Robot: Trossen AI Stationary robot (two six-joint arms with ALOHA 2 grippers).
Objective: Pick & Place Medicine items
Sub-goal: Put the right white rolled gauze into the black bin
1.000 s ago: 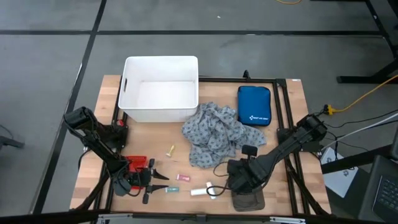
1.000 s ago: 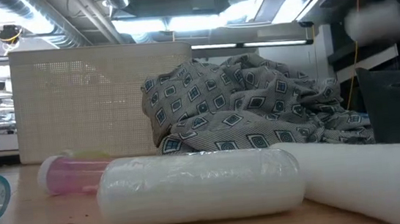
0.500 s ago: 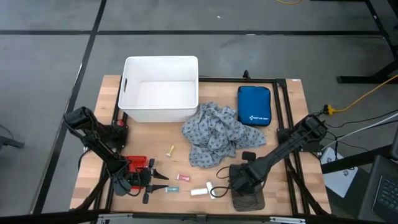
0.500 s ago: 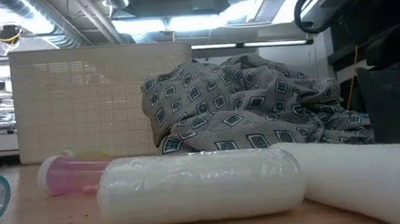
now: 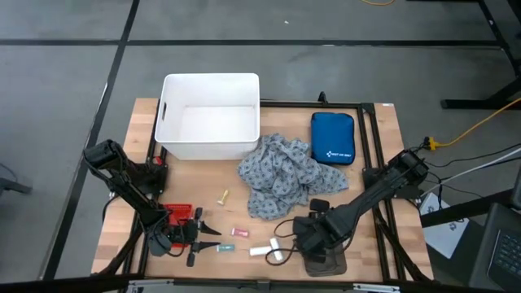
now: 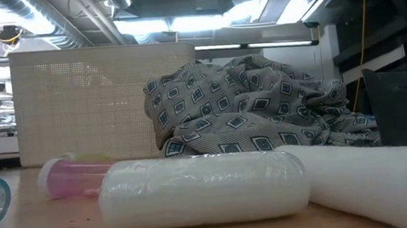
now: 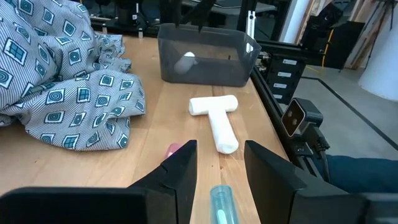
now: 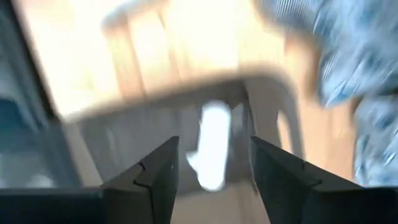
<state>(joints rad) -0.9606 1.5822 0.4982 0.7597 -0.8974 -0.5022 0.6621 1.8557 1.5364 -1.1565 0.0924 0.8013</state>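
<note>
We log 2 white tubes (image 5: pixel 262 251) at the table's front edge, forming a T, touching. Pink tube (image 5: pixel 239 233) and teal tube (image 5: pixel 225 247) lie just beside. Right gripper (image 5: pixel 311 231) is open above the grey tub. Left gripper (image 5: pixel 205 232) rests open near teal tube.

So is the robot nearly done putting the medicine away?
Not yet. One white item already lies in the grey tub. The right gripper hangs near it, fingers open, holding nothing. On the table are a white roll, a second white roll, the pink tube, the teal tube and the yellow packet. The left gripper waits beside them, open.
</note>
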